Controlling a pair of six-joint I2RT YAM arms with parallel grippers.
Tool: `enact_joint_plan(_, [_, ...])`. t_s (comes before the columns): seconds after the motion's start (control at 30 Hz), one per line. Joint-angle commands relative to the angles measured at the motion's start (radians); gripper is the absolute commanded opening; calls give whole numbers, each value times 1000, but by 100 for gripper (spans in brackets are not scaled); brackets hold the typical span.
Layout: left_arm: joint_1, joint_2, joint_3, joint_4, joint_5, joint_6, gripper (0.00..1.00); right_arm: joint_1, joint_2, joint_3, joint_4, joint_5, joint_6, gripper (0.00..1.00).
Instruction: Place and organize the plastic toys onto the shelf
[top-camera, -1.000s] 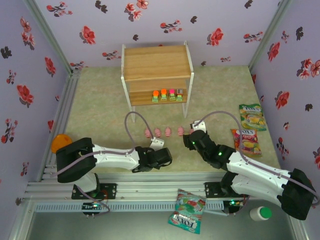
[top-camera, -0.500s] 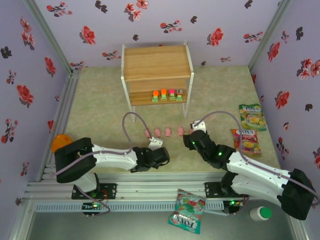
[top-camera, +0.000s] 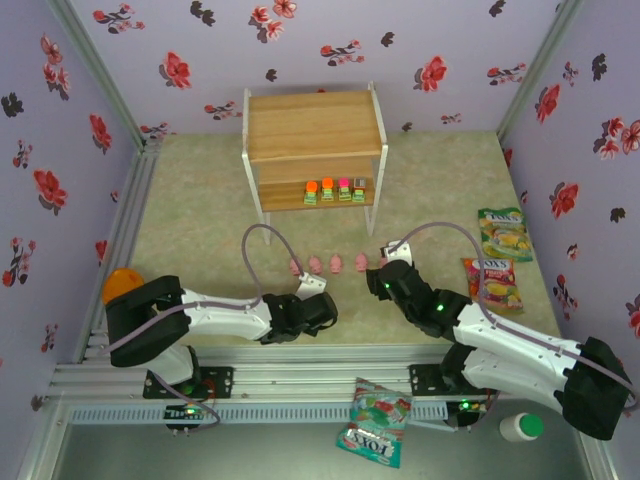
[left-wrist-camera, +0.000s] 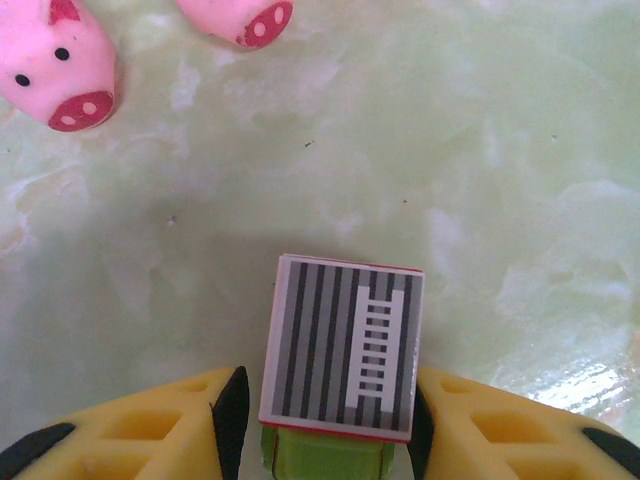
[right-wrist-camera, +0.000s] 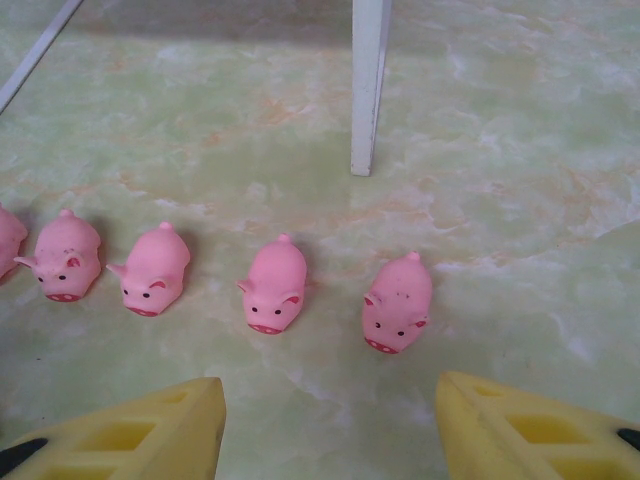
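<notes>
The left claw (left-wrist-camera: 328, 418) straddles a grey-striped green-based plastic block (left-wrist-camera: 342, 345) on the marbled green tabletop (left-wrist-camera: 500, 150), grip unclear; the right claw (right-wrist-camera: 330, 420) hangs released before a row of pink plastic pigs (right-wrist-camera: 275, 290).

Top view of the table: the two-tier shelf (top-camera: 315, 125) stands at the far centre, with four green-based blocks (top-camera: 335, 190) side by side on its lower board. A row of pink pigs (top-camera: 337, 263) lies between the shelf and the left arm (top-camera: 230, 312) and right arm (top-camera: 500, 345). Two snack bags (top-camera: 503, 232) lie at the right.
</notes>
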Motion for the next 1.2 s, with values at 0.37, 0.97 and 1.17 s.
enact_joint_plan(0.37, [16, 14, -1, 0, 46, 13, 47, -8, 3, -5, 15, 18, 4, 58])
enact_joint_plan(0.97, [40, 49, 26, -58, 47, -16, 43, -8, -9, -6, 7, 20, 4, 58])
enact_joint_plan(1.17, [40, 48, 27, -54, 46, -11, 40, -7, -9, -6, 7, 20, 4, 58])
